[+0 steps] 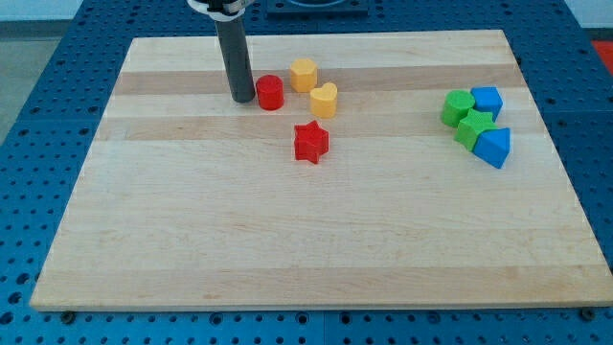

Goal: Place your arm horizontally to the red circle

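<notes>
This looks like a robotics lab bench. A pale wooden board with glued plank stripes lies on a blue metal perforated table whose regular grid of mounting holes is typical of experimental rigs, not of a home.

Our visible body consists of one straight cylindrical rod, dark grey to charcoal, with a smooth matte surface and uniform thickness along its length. Our tip is the rod's blunt, flat-cut lower end. At the view's top, the rod enters a collar with white and black parts, cropped by the frame edge.
</notes>
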Robot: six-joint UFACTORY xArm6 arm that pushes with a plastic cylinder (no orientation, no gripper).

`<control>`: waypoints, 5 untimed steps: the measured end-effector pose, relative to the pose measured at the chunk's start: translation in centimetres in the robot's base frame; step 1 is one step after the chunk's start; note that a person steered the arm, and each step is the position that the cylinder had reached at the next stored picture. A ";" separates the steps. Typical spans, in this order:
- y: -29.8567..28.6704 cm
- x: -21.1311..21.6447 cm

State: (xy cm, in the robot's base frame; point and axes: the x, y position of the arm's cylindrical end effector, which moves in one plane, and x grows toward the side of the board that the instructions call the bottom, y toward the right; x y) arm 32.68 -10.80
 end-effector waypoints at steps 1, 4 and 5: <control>-0.1 0.0; -1.5 0.0; -2.5 0.0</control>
State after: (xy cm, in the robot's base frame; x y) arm 32.68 -13.33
